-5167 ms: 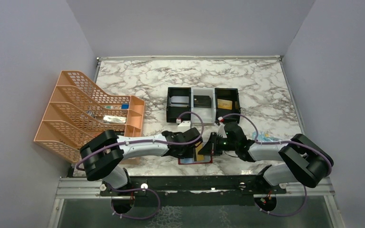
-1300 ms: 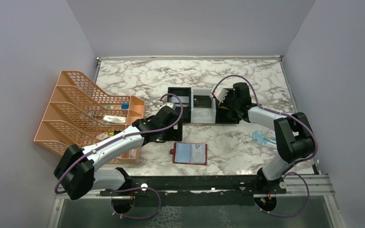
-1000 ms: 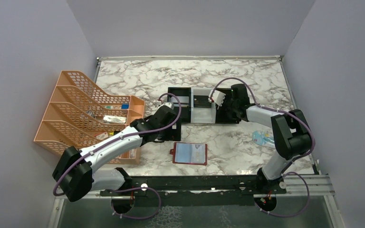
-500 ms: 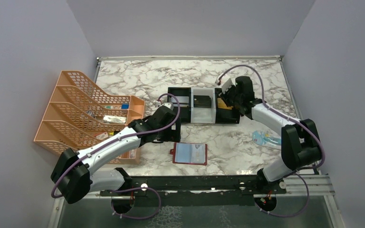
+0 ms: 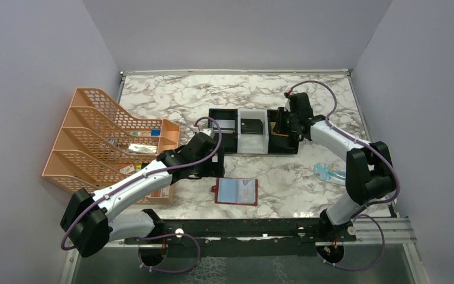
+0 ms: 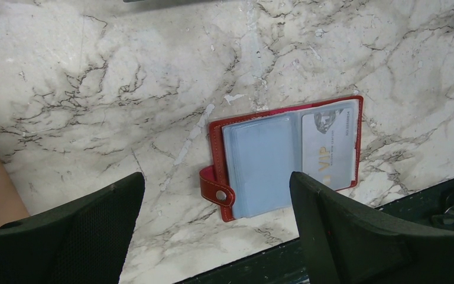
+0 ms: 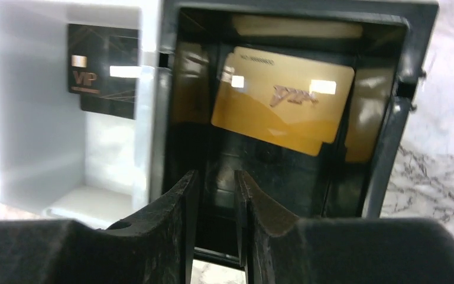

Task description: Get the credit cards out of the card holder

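From above, your card holder (image 5: 236, 191) lies open on the table (image 5: 171, 100) by the near edge, with the left tool (image 5: 214, 170) close by and the right tool (image 5: 279, 122) over the tray's (image 5: 252, 151) right compartment. Left wrist: fingers spread wide and empty, and a silvery-white card (image 6: 329, 148) sits in the holder's right panel. Right wrist: fingers barely parted, gripping nothing, above the gold card (image 7: 284, 100). The black card (image 7: 101, 68) lies in the white compartment alongside.

The top camera looks steeply down from the near edge over the whole desk (image 5: 177, 94), taking in the card holder (image 5: 235, 191) the left wrist camera overlooks and the tray (image 5: 253, 143) the right one views closely.
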### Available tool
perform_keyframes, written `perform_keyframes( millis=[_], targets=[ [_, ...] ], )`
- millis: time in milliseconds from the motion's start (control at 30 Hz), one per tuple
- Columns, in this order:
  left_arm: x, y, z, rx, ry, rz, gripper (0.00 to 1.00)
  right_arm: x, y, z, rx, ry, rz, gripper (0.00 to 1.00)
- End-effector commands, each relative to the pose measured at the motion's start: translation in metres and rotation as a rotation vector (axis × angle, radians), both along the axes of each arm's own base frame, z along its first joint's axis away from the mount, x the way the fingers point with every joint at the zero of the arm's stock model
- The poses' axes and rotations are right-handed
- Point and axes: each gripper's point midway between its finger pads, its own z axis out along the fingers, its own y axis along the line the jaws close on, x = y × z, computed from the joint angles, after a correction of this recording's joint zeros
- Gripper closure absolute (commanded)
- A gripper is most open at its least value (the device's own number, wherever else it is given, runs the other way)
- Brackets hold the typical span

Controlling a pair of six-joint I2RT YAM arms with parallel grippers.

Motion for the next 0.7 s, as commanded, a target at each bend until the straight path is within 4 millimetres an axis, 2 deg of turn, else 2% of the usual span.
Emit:
perform_keyframes(
  millis=[0,333,567,667],
  targets=[
    [-0.001,-0.001,0.002,-0.020,-0.002,0.001,0.04,-0.007,-0.020,-0.018,-0.060,0.066,-0.128,0.72],
    [0.003,-0.003,0.001,-0.011,0.003,0.004,0.04,0.002,-0.026,-0.042,-0.125,0.089,-0.137,0.82],
    [0.008,-0.003,0.000,0.001,-0.003,0.019,0.05,0.019,-0.034,-0.052,-0.200,0.083,-0.146,0.82],
    [0.009,-0.004,0.002,-0.002,-0.006,0.022,0.05,0.025,-0.031,-0.056,-0.204,0.067,-0.128,0.83]
  ],
)
